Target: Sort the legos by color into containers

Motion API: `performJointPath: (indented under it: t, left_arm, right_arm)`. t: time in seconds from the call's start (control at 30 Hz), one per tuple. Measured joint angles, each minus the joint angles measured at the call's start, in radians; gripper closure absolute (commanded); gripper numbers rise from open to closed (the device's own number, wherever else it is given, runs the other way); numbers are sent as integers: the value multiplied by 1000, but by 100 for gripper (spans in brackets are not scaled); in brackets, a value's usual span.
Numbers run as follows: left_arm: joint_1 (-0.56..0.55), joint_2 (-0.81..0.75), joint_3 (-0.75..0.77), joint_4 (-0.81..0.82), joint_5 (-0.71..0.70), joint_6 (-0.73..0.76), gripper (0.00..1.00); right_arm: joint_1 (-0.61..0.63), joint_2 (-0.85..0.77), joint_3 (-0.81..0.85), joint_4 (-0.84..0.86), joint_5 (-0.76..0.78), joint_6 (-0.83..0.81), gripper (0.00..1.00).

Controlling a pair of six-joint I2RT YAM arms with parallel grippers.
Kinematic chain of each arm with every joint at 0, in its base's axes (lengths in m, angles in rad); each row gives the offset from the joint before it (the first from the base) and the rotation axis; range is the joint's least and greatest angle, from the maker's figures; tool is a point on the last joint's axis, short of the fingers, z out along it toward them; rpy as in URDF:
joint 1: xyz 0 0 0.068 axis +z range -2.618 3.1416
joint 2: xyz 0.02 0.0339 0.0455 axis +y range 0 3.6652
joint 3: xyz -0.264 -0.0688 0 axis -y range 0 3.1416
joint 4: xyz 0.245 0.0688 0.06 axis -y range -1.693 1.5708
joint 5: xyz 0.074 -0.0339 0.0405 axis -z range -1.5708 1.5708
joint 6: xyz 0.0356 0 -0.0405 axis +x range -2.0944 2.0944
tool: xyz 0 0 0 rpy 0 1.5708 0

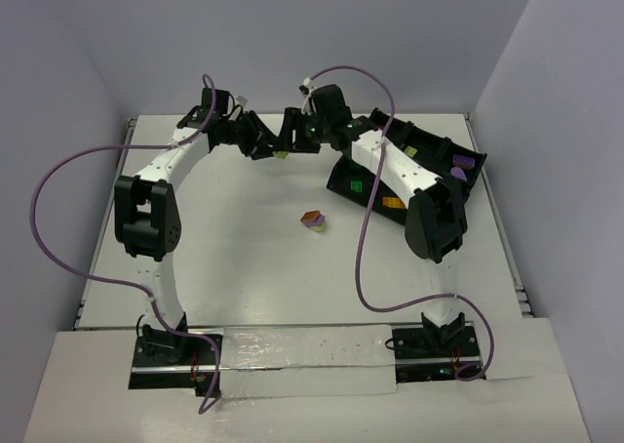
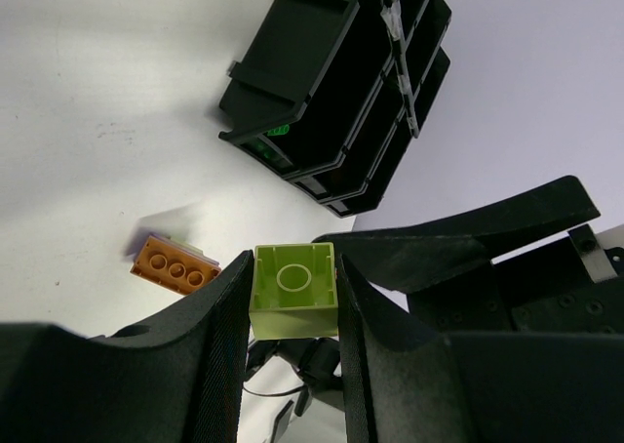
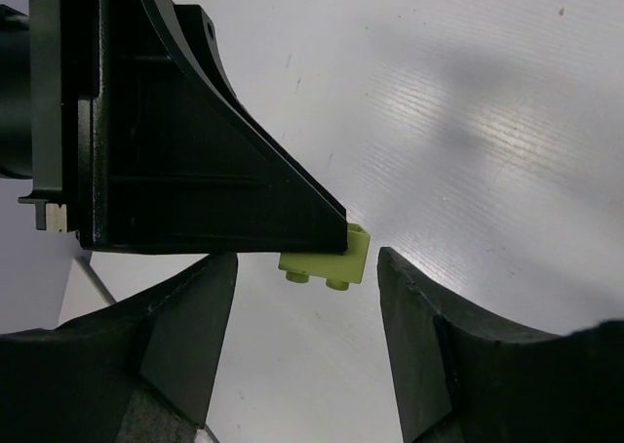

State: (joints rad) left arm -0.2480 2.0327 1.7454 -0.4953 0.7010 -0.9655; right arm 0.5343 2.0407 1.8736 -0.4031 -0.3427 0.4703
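Left wrist view: the left gripper [image 2: 294,272] is clamped on a yellow-green brick [image 2: 293,289], one finger pressed flat to each side and a single round stud facing the camera. Just past the fingertips, off to the left, a cluster of bricks [image 2: 174,265] lies on the white table [image 2: 88,92]; its orange top shows three studs, with a purple edge behind it. Further out and well apart from the gripper stands the black tray [image 2: 283,33], and a green brick [image 2: 276,131] shows in its nearest compartment.

Right wrist view: the right gripper [image 3: 304,264] has its fingers spread, with the yellow-green brick between them. Bare table shows on either side of the brick, so neither finger touches it. The brick juts from the tip of the left gripper, which comes in from the upper left.

Top external view: the two grippers meet tip to tip with the brick between them. The tray lies to the right of the right gripper, partly under the right arm [image 1: 390,165], and its compartments hold green, orange, purple and yellow-green pieces. The cluster sits nearer the arm bases than either gripper, apart from both.
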Motion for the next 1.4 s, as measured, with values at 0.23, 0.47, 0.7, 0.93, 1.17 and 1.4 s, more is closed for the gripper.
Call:
performJointPath:
  t: [0.23, 0.47, 0.7, 0.93, 1.17, 1.4]
  left_arm:
    - [2, 0, 0, 0, -16, 1, 100]
    - [3, 0, 0, 2, -22, 2, 94]
    - [1, 0, 5, -25, -40, 32, 4]
    - [11, -7, 27, -91, -102, 76, 1]
    - [34, -11, 30, -110, -132, 91, 1]
    - [31, -11, 53, -147, -147, 120, 1]
  right_arm:
    - [0, 33, 0, 16, -24, 24, 62]
    - [0, 40, 0, 21, -28, 35, 100]
    - [-2, 0, -68, 41, 4, 29, 100]
    - [-73, -177, -300, 10, 80, 23, 100]
    - [-331, -369, -427, -38, 191, 12, 100]
    - [-564, -382, -399, -135, 345, -9, 100]
